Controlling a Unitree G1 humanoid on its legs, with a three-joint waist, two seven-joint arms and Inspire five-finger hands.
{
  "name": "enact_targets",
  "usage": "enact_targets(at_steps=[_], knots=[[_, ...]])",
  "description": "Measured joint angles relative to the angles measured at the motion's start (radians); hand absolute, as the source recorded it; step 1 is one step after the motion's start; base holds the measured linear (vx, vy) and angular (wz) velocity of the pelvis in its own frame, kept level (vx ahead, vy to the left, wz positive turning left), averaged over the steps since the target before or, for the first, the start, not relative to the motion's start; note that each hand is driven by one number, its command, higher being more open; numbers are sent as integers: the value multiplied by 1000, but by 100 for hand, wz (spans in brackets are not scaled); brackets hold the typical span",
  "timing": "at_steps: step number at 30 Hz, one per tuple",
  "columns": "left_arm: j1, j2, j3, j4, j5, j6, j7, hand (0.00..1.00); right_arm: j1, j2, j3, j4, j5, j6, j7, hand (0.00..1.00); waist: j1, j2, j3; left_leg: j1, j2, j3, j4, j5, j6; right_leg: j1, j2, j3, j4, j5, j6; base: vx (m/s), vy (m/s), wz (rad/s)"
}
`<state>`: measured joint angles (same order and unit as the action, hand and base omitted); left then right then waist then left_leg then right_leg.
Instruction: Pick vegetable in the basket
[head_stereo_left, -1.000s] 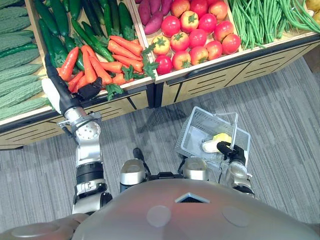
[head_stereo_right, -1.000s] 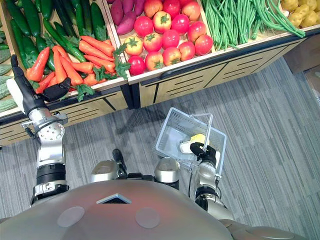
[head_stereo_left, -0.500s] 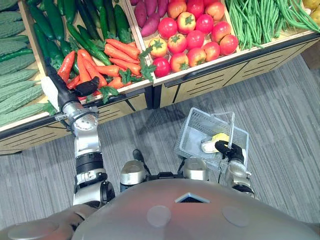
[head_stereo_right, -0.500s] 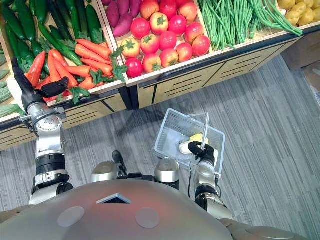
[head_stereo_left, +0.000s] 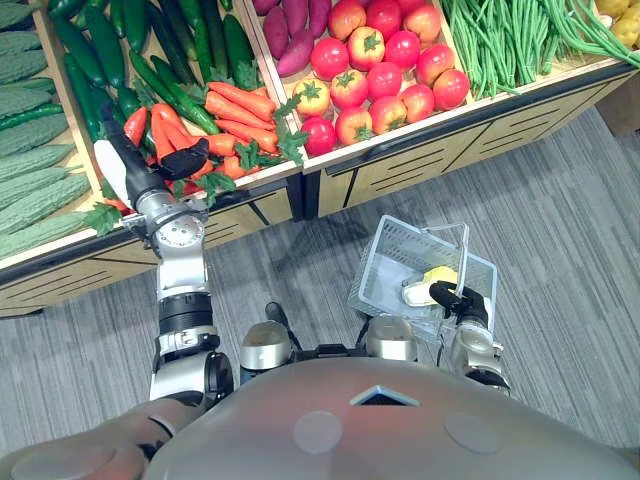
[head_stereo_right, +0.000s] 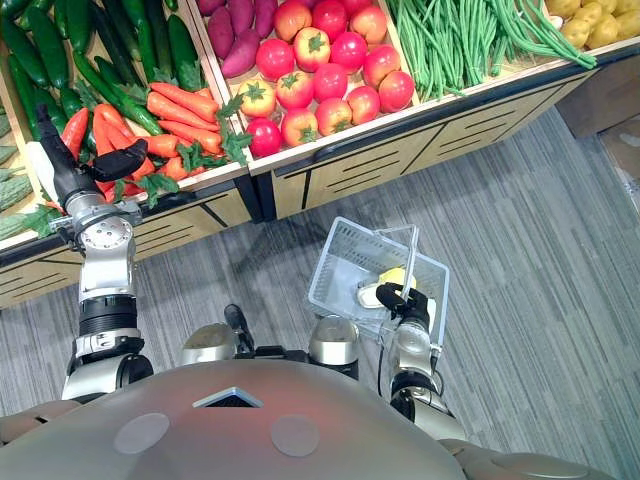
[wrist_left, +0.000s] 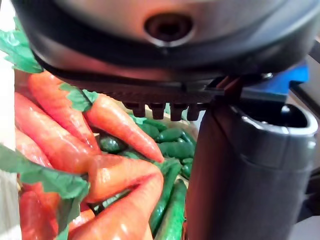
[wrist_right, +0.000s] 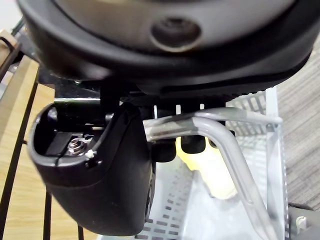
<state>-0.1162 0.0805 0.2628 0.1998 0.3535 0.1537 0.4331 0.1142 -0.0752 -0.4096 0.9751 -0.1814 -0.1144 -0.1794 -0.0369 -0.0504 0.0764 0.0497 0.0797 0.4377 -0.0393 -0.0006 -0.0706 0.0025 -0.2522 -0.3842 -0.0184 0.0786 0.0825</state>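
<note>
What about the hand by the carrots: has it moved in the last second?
Yes. The left hand has pushed further in over the carrots, away from the shelf's front edge.

R hand (head_stereo_right: 400, 298) grips basket (head_stereo_right: 345, 250), L hand (head_stereo_right: 62, 168) over carrots (head_stereo_right: 175, 108)
</note>
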Motion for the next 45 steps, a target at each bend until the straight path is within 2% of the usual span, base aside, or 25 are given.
enact_targets(at_steps=[8, 14, 22, 33, 45], knots=[[2, 0, -30, -18, 77, -11, -1, 100, 7, 0, 0, 0, 0, -2, -1, 0, 0, 0, 0, 8, 1, 10, -1, -2, -3, 0, 1, 10, 0, 1, 2, -25, -30, -4], [8, 43, -29, -86, 126, -46, -2, 100, 8, 0, 0, 0, 0, -3, -1, 0, 1, 0, 0, 9, 2, 13, -1, -3, -4, -2, 2, 12, 0, 3, 4, -18, -29, -1], [42, 41, -27, -92, 124, -46, -19, 100, 8, 0, 0, 0, 0, -4, -1, 0, 1, 2, -2, 9, 1, 12, -5, -3, -4, -2, 2, 10, -2, 3, 5, -15, -25, 0], [87, -3, -43, -1, 119, -45, -29, 100, 11, 0, 30, -7, 0, -3, -2, 0, 1, -2, -7, 10, 1, 11, -7, -3, -4, -1, 2, 8, -2, 3, 5, 0, 0, 0], [95, -4, -28, 110, 121, -39, -25, 100, 16, 1, 62, -7, 1, -4, -3, 0, 2, -11, -14, 25, -2, 25, -18, 0, -5, 2, 4, 16, -8, 6, 10, -1, -1, -2]])
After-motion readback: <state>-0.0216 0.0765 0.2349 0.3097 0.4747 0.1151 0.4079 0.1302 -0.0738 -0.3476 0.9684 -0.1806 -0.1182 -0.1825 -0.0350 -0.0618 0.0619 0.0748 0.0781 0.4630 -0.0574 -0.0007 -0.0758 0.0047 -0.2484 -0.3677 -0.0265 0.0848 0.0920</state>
